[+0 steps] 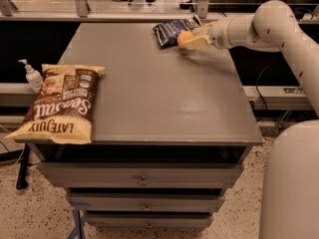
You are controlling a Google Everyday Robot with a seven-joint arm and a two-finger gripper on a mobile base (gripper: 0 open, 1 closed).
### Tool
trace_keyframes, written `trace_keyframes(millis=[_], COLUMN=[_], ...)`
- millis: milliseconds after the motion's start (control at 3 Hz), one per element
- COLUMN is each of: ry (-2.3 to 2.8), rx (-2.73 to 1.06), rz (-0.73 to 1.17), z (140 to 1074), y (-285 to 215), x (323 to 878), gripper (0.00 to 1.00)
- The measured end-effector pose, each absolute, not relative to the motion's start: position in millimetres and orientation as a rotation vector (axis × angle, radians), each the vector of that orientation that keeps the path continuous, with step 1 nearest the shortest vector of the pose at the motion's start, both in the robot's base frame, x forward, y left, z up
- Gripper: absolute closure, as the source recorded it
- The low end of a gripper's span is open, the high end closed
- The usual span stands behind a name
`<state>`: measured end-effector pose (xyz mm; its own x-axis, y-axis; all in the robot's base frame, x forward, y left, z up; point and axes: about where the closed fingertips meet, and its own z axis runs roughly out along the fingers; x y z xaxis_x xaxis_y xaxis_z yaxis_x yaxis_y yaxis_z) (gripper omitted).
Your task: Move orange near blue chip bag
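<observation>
From where I stood, the robot's cream-coloured two-finger gripper (190,41) sat at the upper right of the frame, low over the far edge of the flat grey metal table (159,93). It was opening at the small round orange fruit (183,37). The orange was just beside the crinkled dark navy-blue snack bag with white lettering (171,31), right at the bag's near right corner. I could not tell whether the two were touching. A faint shadow lay on the table beneath the fruit, so I judged it to be resting on the surface, not carried above it.

The orange looked light, firm and smooth. Being round, it would likely roll if let go from any height, so it would be better set down gently and flat. A hold across its widest part looked the surest, and a modest squeeze would do since the skin could bruise. The blue bag looked thin, air-filled and easily nudged.

By my count there was one orange, one blue bag, and one large brown-and-yellow chip bag (60,103) overhanging the table's left edge. One white pump bottle (32,75) stood off to the left, and there was one arm with one gripper. Three grey drawer fronts (142,176) were stacked below.
</observation>
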<state>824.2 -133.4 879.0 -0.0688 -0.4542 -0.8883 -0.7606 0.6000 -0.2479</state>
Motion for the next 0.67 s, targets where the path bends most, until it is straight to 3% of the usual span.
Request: trace_keyframes(millis=[667], ry=[1.709], rx=[-0.931], rz=[0.302], z=[874.7], y=[-135.1], x=[836.6], gripper=[0.13])
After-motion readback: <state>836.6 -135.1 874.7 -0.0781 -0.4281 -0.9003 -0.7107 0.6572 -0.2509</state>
